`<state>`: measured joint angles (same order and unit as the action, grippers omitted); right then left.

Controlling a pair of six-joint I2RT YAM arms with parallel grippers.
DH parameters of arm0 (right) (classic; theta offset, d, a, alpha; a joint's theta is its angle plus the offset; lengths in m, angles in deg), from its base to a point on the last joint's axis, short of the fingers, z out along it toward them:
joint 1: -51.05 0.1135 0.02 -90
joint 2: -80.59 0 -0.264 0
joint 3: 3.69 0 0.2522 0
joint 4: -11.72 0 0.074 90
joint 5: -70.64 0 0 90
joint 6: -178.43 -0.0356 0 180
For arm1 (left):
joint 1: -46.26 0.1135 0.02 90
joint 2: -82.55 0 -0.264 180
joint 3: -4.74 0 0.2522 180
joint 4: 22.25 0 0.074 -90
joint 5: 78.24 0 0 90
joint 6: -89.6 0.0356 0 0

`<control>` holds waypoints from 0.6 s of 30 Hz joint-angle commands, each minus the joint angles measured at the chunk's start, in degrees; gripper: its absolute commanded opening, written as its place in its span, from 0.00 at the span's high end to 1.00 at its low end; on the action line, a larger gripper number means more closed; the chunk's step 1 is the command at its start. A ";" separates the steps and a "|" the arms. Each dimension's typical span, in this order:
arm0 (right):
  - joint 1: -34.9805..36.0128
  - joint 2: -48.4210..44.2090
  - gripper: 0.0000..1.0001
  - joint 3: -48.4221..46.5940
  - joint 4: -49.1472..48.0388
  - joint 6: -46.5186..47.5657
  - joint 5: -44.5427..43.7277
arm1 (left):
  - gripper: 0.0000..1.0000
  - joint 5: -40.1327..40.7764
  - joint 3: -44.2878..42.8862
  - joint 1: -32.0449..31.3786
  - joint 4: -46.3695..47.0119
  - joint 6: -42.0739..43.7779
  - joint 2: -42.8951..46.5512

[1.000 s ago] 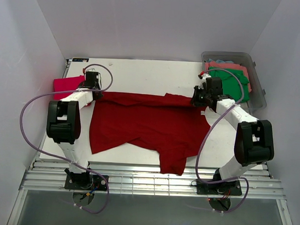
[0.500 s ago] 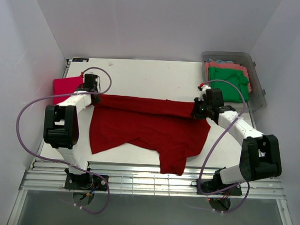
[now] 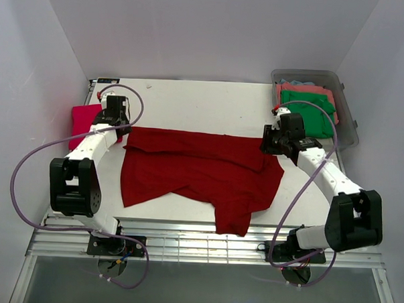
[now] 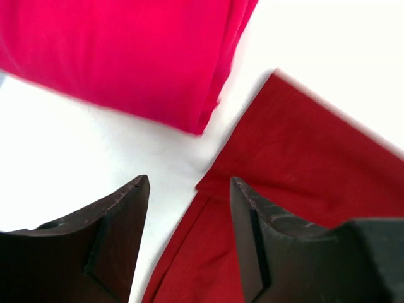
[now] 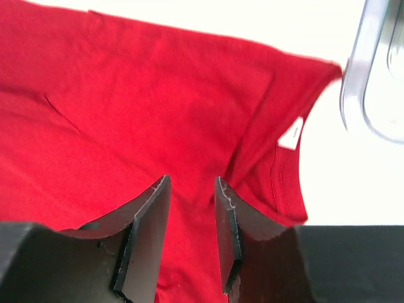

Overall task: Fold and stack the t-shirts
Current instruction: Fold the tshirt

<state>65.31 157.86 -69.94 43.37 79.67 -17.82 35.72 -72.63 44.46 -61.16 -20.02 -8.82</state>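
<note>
The dark red shirt (image 3: pixel 201 171) lies spread mid-frame on the table (image 3: pixel 204 101), its long axis running left to right. The 2 grippers have their fingers apart and hold nothing: the left gripper (image 4: pixel 188 186) over the shirt's upper-left corner, the right gripper (image 5: pixel 191 183) over its upper-right corner.

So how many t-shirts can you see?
4. A dark red shirt spread on the table, a pinkish-red shirt folded at its left edge, a green shirt atop a coral shirt in the tub. More may hide underneath.
</note>
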 commanded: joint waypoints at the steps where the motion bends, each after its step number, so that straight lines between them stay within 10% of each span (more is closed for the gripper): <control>1: 0.15 3.84 0.60 -5.33 -0.93 0.32 0.30 | 0.43 -0.15 -4.40 -0.92 1.06 -1.22 0.94; 18: 0.06 25.20 0.59 -19.75 -2.33 2.51 -6.99 | 0.66 -6.03 -11.71 -1.62 3.17 -0.33 -11.02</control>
<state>65.34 182.08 -85.79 42.02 80.83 -21.86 31.20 -82.05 42.97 -58.67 -20.52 -19.99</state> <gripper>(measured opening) 0.407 0.353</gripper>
